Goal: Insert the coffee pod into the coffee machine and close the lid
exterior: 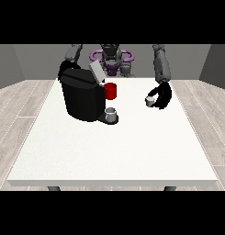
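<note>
Tabletop point(114, 151) in white fills most of your view, with the robot small at its far edge. On the view's left stands the black coffee machine point(81, 96), its grey lid point(95, 71) tilted up and open. You can see a red part point(110, 91) on the machine's right side, and just below it a small grey cup point(111, 112) sitting on the machine's base.

Look to the view's right: the hand at the view's right point(161, 96) hangs just over the tabletop, well apart from the machine, with its fingers curled round the small pale coffee pod point(150, 101). The pod is therefore in that hand, not in the machine.

The hand at the view's left point(64, 68) shows only partly behind the machine's top left corner; you cannot tell how its fingers lie.
</note>
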{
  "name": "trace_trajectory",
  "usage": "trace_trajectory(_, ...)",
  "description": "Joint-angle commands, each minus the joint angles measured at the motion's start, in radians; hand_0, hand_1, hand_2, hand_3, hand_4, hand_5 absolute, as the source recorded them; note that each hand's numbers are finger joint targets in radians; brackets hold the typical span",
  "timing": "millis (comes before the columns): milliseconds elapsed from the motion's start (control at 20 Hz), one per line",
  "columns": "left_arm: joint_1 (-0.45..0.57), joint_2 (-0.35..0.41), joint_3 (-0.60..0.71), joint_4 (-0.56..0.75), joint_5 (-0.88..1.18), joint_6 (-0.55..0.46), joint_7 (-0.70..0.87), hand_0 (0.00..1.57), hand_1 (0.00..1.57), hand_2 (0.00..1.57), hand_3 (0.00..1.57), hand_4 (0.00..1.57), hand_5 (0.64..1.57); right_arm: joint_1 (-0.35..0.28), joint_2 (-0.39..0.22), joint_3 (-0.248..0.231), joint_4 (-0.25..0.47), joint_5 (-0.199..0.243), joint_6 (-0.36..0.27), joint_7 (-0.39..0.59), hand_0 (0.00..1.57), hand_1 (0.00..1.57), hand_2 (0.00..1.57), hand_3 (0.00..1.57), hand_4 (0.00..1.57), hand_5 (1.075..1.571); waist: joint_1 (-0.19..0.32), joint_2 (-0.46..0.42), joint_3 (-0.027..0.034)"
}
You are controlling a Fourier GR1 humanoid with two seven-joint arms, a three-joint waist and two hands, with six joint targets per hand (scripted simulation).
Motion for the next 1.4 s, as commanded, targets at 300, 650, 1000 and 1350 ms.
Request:
trace_trajectory(300,-0.027,0.018,-0.031,0.045,-0.081,0.014,-0.021,1.23,1.23,1.36,1.31,0.47,1.571,0.041,-0.024,-0.029,0.037,-0.016,0.018,-0.036,0.0,0.0,0.0,0.0,0.41,1.571,0.0,-0.02,-0.0007)
trace_trajectory(650,-0.084,-0.009,-0.048,-0.011,-0.064,-0.105,-0.085,1.4,1.4,1.42,1.36,0.6,1.571,0.027,-0.006,-0.024,0.078,-0.03,-0.018,0.019,0.0,0.0,0.0,0.0,0.44,1.571,0.033,-0.097,-0.0004)
trace_trajectory(1000,-0.252,-0.008,-0.077,-0.088,-0.083,-0.228,0.042,1.26,1.26,1.33,1.29,0.54,1.571,-0.038,-0.017,-0.05,0.195,-0.039,0.004,-0.031,0.0,0.0,0.0,0.0,0.51,1.571,0.042,-0.124,0.0003)
trace_trajectory(1350,-0.232,-0.045,-0.066,-0.121,-0.09,-0.226,0.048,1.25,1.25,1.33,1.29,0.57,1.571,-0.031,-0.04,-0.08,0.216,-0.08,0.04,-0.07,0.0,0.0,0.0,0.0,0.49,1.571,0.038,-0.131,-0.0002)
